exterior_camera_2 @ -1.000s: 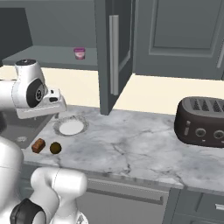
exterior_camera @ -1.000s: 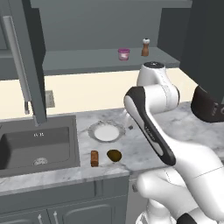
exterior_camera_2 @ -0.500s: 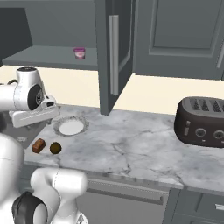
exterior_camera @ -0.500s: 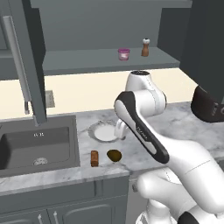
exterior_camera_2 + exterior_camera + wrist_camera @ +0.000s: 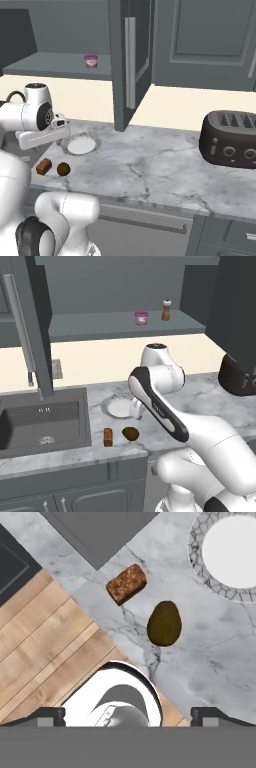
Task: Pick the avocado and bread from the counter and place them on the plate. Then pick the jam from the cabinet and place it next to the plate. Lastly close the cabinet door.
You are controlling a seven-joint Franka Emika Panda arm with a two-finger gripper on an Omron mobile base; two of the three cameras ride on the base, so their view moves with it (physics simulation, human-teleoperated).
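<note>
Avocado (image 5: 164, 623) on marble surface (image 5: 210, 657), lying just below bread (image 5: 126, 584) in hand view, a small gap between them. Seen from straight above there: avocado egg-shaped with narrow end toward plate (image 5: 197, 562), bread a crusty brown block set at a slant, plate's patterned rim cut off at upper right corner. Pincer (image 5: 128, 714) released, tips spread wide at bottom edge, nothing between them, poised high above the two foods. Also wooden floor beyond surface edge at left, and a dark grey corner of sink at top, left of centre.

From left base view: bread (image 5: 107, 436) standing beside avocado (image 5: 130, 433) near front edge of surface (image 5: 200, 401), plate (image 5: 118, 406) just behind, partly hidden by arm. Sink (image 5: 42, 423) to the left, with open cabinet door (image 5: 32, 321) hanging above it. Jam (image 5: 141, 318) on cabinet (image 5: 115, 326) shelf, near a pepper mill (image 5: 166, 310), well apart from the plate below. Toaster (image 5: 240, 376) at right edge.

From right base view: same row, bread (image 5: 44, 166) left of avocado (image 5: 63, 169), plate (image 5: 80, 145) fully visible behind them. Jam (image 5: 90, 60) alone on shelf, pepper mill hidden. Second cabinet door (image 5: 131, 60) open edge-on at centre; toaster (image 5: 231, 137) cut off by right edge, on right part of surface (image 5: 150, 170).
</note>
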